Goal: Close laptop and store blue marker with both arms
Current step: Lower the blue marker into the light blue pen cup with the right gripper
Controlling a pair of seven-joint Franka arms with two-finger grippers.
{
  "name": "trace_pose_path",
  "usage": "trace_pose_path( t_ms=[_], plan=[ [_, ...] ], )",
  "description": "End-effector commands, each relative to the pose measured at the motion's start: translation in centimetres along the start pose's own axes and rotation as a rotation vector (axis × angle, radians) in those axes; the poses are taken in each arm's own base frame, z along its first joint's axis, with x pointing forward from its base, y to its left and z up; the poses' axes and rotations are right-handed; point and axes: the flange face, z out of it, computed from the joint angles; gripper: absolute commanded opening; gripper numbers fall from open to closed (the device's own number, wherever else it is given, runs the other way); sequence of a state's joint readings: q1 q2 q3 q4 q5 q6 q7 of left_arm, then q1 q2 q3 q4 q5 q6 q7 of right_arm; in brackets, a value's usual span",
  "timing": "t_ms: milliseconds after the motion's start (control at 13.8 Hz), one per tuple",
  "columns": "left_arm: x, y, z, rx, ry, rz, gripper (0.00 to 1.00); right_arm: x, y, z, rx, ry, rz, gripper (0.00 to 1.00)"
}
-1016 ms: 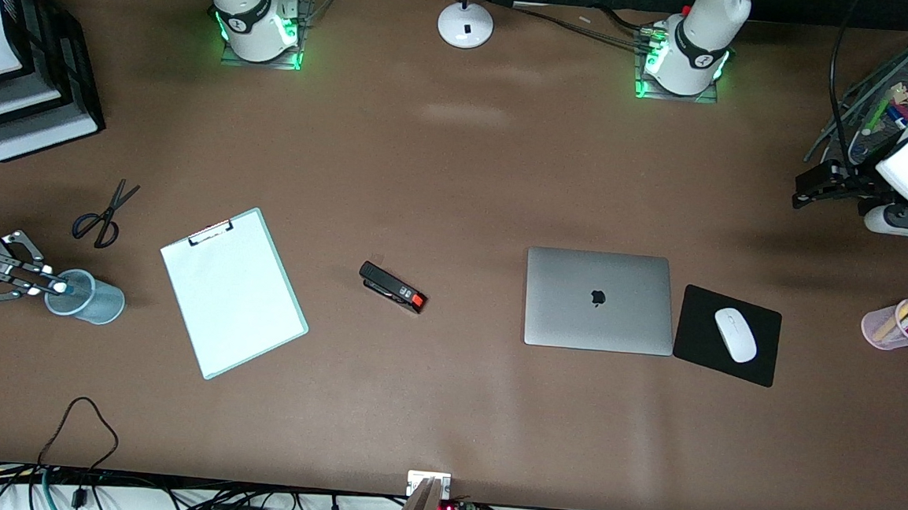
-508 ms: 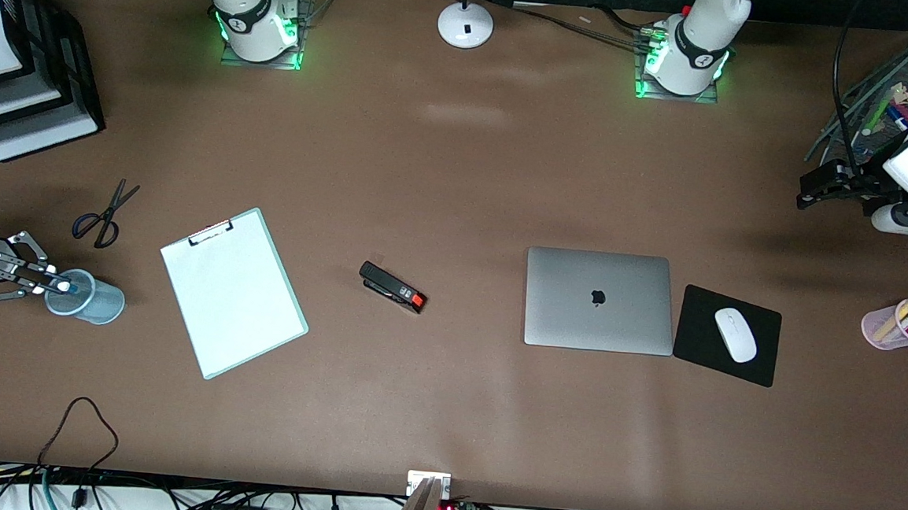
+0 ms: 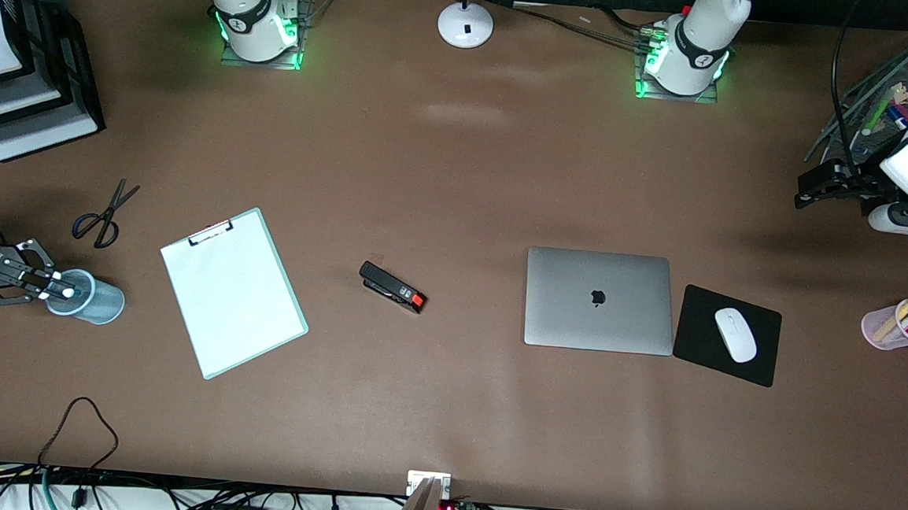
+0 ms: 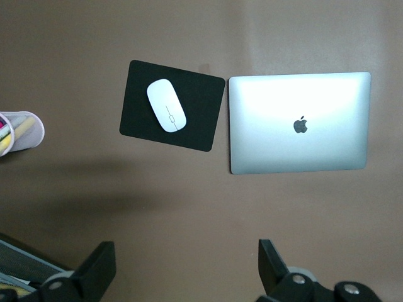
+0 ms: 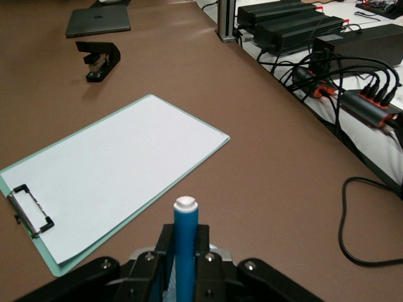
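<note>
The silver-grey laptop (image 3: 599, 299) lies shut on the table, apple logo up; it also shows in the left wrist view (image 4: 299, 123). My right gripper (image 3: 54, 290) is shut on the blue marker (image 3: 66, 292), white end outward, over the rim of a light blue cup (image 3: 100, 304) at the right arm's end of the table. The right wrist view shows the marker (image 5: 186, 242) clamped between the fingers of my right gripper (image 5: 186, 251). My left gripper (image 3: 813, 186) hangs open and empty above the table near the left arm's end; its own view shows it (image 4: 187, 270) with jaws wide apart.
A clipboard (image 3: 232, 293) and black stapler (image 3: 393, 287) lie between cup and laptop, scissors near the cup. A black mouse pad (image 3: 759, 360) with a white mouse (image 3: 735, 334) is beside the laptop. A pink pen cup (image 3: 887, 329) and mesh organiser (image 3: 897, 93) stand at the left arm's end.
My right gripper has shifted slightly with the marker, its white end now over the cup's rim. My left gripper has barely drifted. The laptop has not moved.
</note>
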State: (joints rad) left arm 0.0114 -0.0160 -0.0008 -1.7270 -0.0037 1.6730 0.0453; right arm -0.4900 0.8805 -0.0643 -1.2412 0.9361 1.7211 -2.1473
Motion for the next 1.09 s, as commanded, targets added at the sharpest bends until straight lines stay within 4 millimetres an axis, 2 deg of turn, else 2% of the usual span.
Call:
trace_pose_path(
  t_ms=[0,798,944,1016],
  plan=[
    [-0.2,0.1,-0.6,-0.01,0.002,0.012,1.0,-0.4,1.0,-0.2,-0.025,0.021,-0.014,0.03],
    [-0.2,0.0,-0.7,-0.01,0.002,0.01,1.0,-3.4,0.4,2.0,0.002,0.03,0.031,0.03],
    [-0.2,-0.1,-0.7,-0.01,0.002,0.009,1.0,-3.1,0.5,1.9,0.0,0.029,0.036,0.06],
    [-0.2,-0.1,-0.7,-0.01,0.002,0.01,1.0,-2.5,0.7,1.5,-0.005,0.025,0.033,0.59]
  ],
)
